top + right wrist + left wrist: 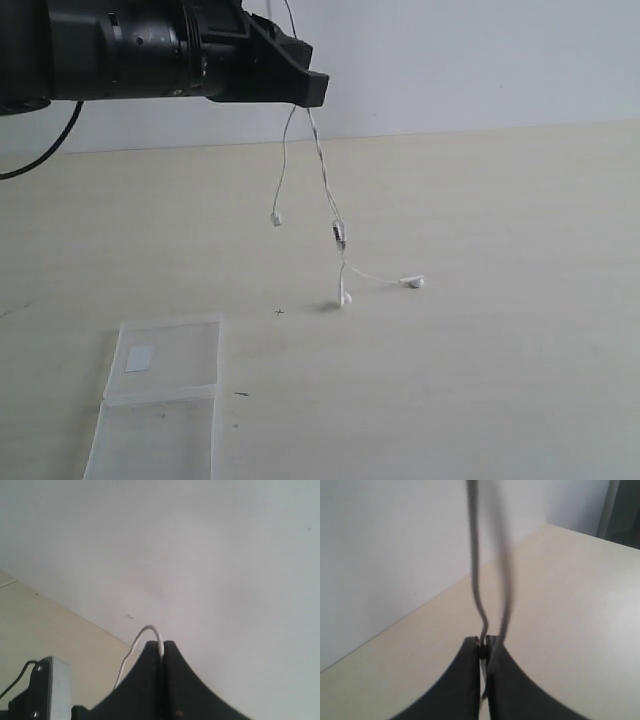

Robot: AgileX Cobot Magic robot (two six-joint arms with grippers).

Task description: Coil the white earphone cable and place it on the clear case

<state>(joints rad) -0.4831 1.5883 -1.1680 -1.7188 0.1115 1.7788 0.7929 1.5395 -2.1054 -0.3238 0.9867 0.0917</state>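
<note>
Left gripper point(484, 644): black fingers clenched on the long, thin white earphone cable point(322, 165), with two strands running out from between them. Right gripper point(161, 646): also pinched shut, a small bend of the same cable showing at its tips. It is out of the exterior view, where one strand climbs past the frame.

The cable hangs loose over mid-table. The small plug point(276, 218) dangles in air, the inline remote point(339, 235) hangs lower, and the white earbuds point(343, 298) rest on the pale wooden table point(500, 330).

Flat transparent plastic case point(165, 425), whitish label point(140, 358) on its far half: lies spread flat near the front-left corner, well apart from the cable.

Judgement: the cable is lifted but no coil is formed. Winding it and placing it on the case remain.
</note>
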